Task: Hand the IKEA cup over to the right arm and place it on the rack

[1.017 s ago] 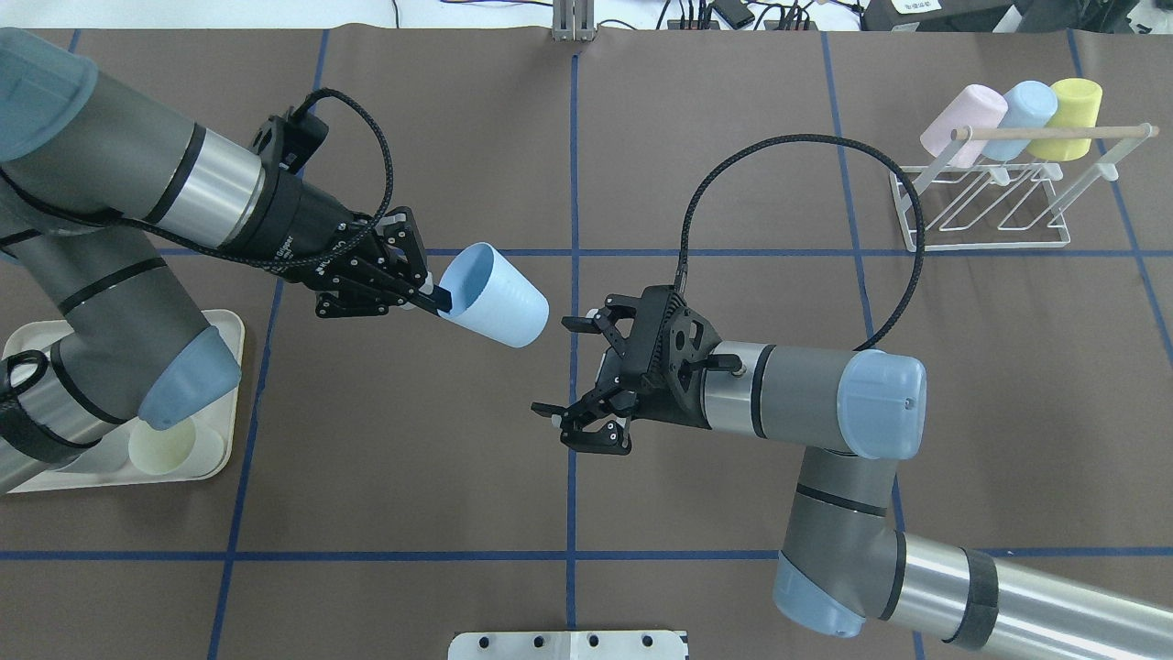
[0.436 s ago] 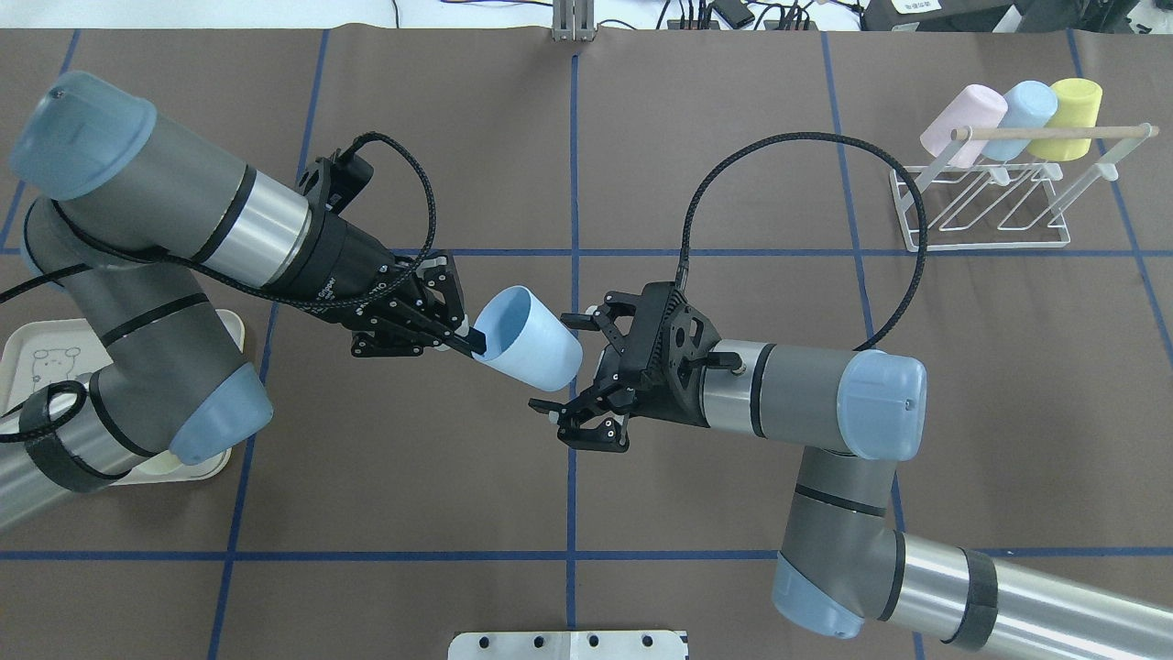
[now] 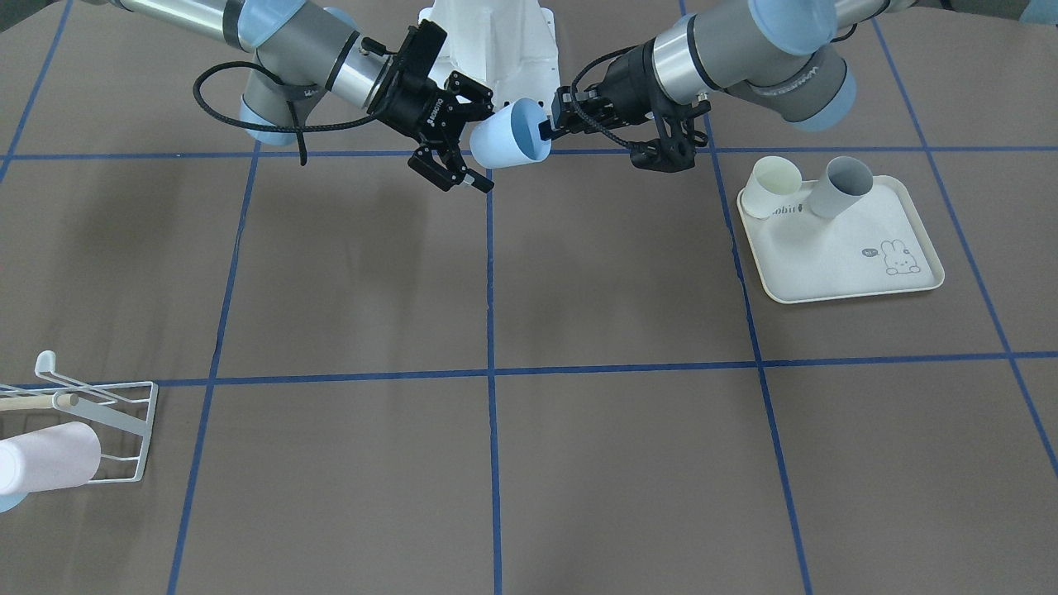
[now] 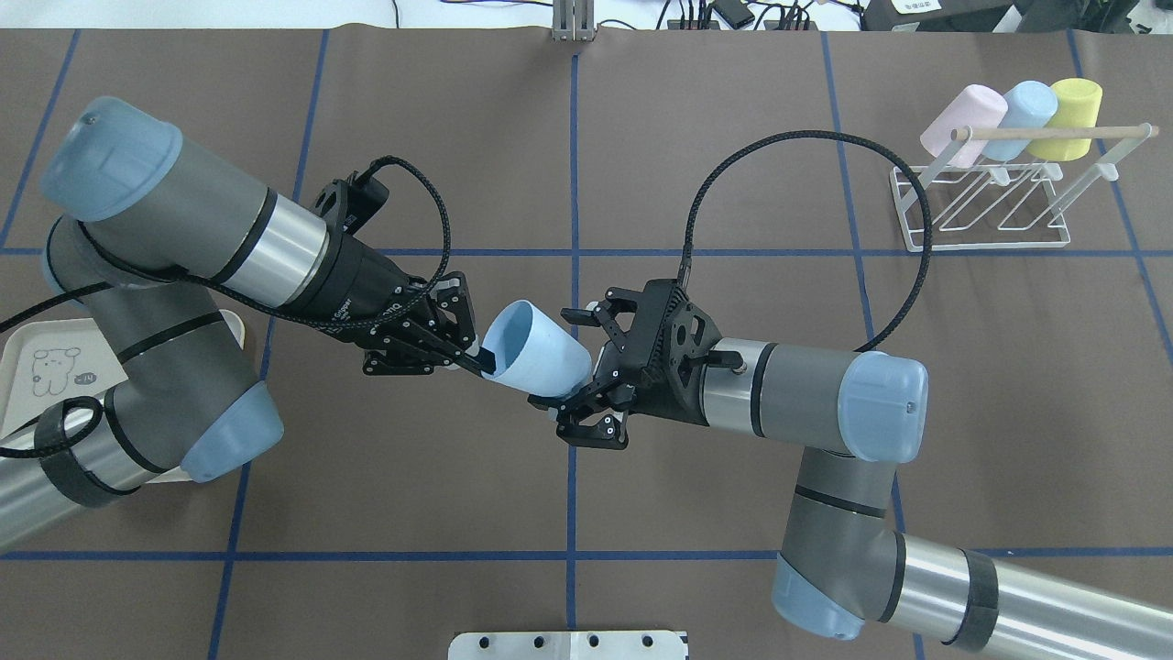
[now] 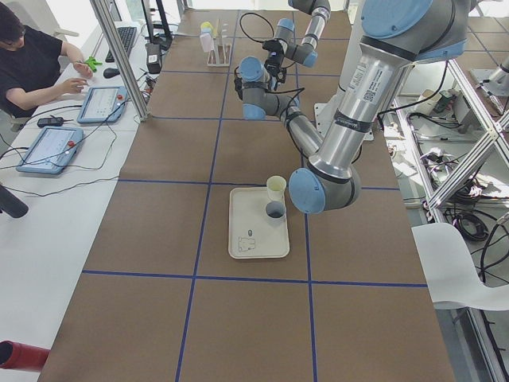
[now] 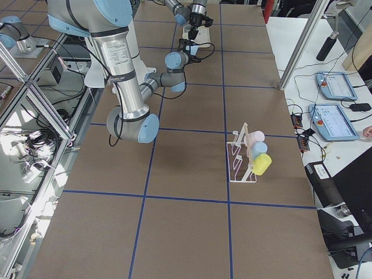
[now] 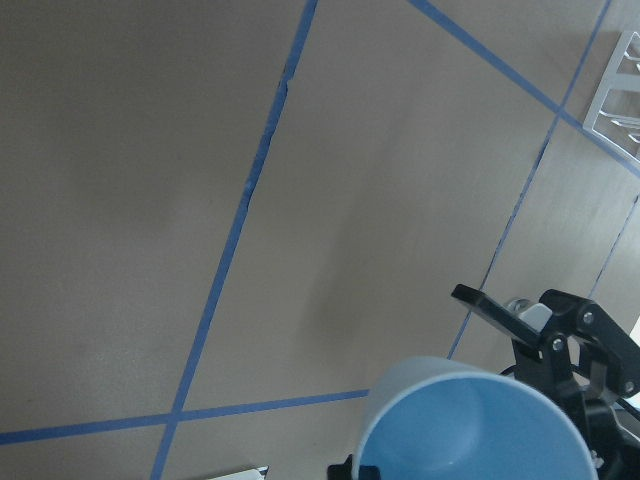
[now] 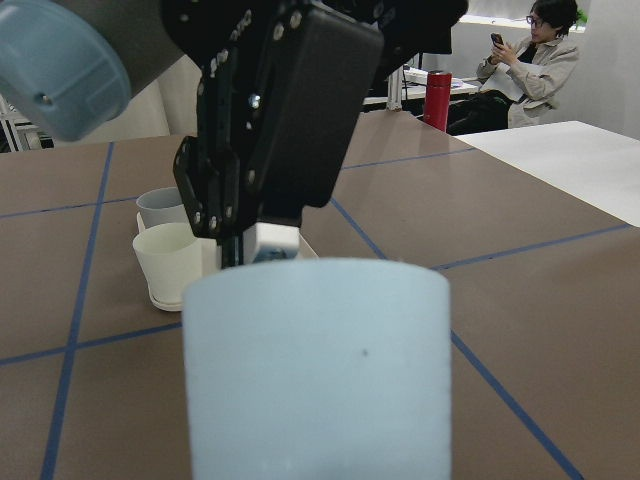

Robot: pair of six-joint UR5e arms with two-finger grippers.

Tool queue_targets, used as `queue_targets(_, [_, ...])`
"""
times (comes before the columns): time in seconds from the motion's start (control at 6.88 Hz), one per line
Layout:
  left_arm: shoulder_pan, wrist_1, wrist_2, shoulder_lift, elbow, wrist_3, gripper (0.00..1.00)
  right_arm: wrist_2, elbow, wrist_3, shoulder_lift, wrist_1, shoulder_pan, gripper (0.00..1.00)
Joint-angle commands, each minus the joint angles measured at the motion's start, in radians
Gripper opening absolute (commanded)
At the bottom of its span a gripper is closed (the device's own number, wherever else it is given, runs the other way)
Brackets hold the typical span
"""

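Handover point: light-blue cup in the air above mid-worktop, between both tools.

Left tool is clamped on the cup's rim, one finger inside the mouth and one outside. The cup is tilted, mouth toward the left arm, base toward the right arm. Right tool has its fingers spread apart, one on each side of the cup's base end; whether they touch the wall, cannot tell. Right wrist view: cup base close before the camera. Rack is at the worktop's far right corner, well apart from the tools. It carries a pink cup, a blue cup and a yellow cup behind the rod. Tray is on the left-arm side, with a cream cup and a grey cup at its robot-side edge.
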Motion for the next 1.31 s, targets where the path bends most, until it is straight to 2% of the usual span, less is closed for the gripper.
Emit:
queue_targets(0.0, [0.002,-0.001,0.0,0.0,0.001,0.003,0.0,0.0,-0.016,-0.001,-0.005,0.073,-0.002,0.97])
queue_targets(0.15, [0.002,-0.003,0.0,0.0,0.001,0.004,0.0,0.0,-0.033,-0.001,-0.006,0.112,-0.007,0.97])
queue_targets(1.16, [0.002,-0.003,0.0,0.002,0.001,0.006,0.0,0.0,-0.031,-0.006,-0.006,0.115,-0.031,0.94])
